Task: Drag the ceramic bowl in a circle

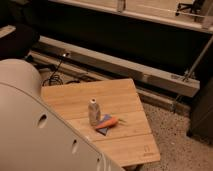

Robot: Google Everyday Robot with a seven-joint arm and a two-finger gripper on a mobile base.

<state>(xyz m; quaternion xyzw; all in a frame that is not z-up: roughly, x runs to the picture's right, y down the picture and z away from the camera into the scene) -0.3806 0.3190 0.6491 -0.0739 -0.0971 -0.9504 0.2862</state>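
Your hand, pressed together, is out of view past the white arm shell (30,125) at seven o'clock, while no ceramic bowl is in view on the desk (125,95), so how much of the circle is left to drag can't be seen.

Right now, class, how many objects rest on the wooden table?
3: a pale upright container mid-table, an orange-red object beside it, a blue item under that. The robot's body may hide more; the gripper is out of view.
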